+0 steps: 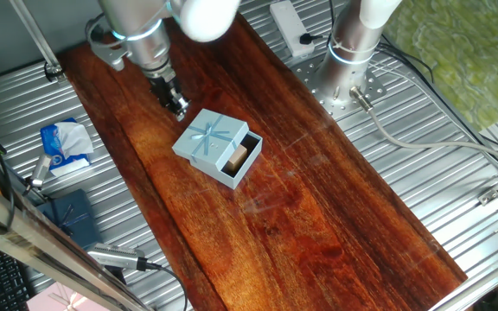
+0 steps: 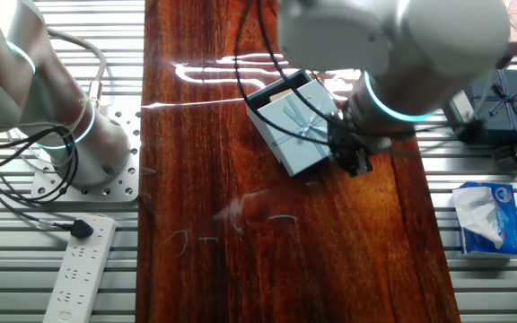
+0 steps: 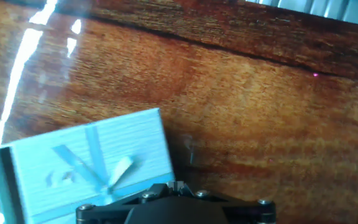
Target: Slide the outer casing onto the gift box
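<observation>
The outer casing (image 1: 208, 136), a pale-blue sleeve with a ribbon bow, lies on the wooden board (image 1: 318, 225). It partly covers the gift box (image 1: 244, 155), whose tan insert sticks out of its right end. In the other fixed view the casing (image 2: 299, 130) has the gift box's open end (image 2: 276, 91) on its far side. My gripper (image 1: 177, 105) is shut and empty, tip low over the board just beside the casing's end opposite the opening. It also shows in the other fixed view (image 2: 354, 161). In the hand view the casing (image 3: 86, 162) lies left of the gripper (image 3: 178, 185).
A tissue pack (image 1: 66, 145), a dark navy box (image 1: 69, 216) and a pink box (image 1: 59, 302) lie on the metal table left of the board. A second arm's base (image 1: 353, 52) and a power strip (image 2: 79, 269) stand on the other side.
</observation>
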You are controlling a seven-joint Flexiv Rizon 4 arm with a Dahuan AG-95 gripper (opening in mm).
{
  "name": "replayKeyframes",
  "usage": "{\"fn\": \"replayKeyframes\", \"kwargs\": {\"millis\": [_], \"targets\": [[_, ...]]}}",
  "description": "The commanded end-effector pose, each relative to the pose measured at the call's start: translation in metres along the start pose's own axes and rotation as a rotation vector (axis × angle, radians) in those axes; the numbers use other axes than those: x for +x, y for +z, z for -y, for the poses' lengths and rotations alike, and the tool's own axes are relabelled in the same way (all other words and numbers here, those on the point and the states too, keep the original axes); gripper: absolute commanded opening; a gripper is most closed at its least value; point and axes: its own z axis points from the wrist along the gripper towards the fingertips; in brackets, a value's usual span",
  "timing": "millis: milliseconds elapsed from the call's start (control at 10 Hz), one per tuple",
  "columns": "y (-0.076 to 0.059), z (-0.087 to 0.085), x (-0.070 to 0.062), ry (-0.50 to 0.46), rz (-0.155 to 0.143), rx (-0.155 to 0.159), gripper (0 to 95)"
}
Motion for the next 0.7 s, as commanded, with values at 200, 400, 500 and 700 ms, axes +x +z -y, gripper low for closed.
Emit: {"fn": "replayKeyframes", "kwargs": {"millis": [200,400,500,700], "targets": [[0.008,0.003,-0.004,-0.024,0.003,-0.007,0.0],[0.013,0.006,-0.007,-0.033,0.001,-0.018,0.0],[0.016,0.007,-0.007,-0.033,-0.004,-0.027,0.0],[0.027,0.006,-0.007,-0.032,-0.01,-0.053,0.0]]}}
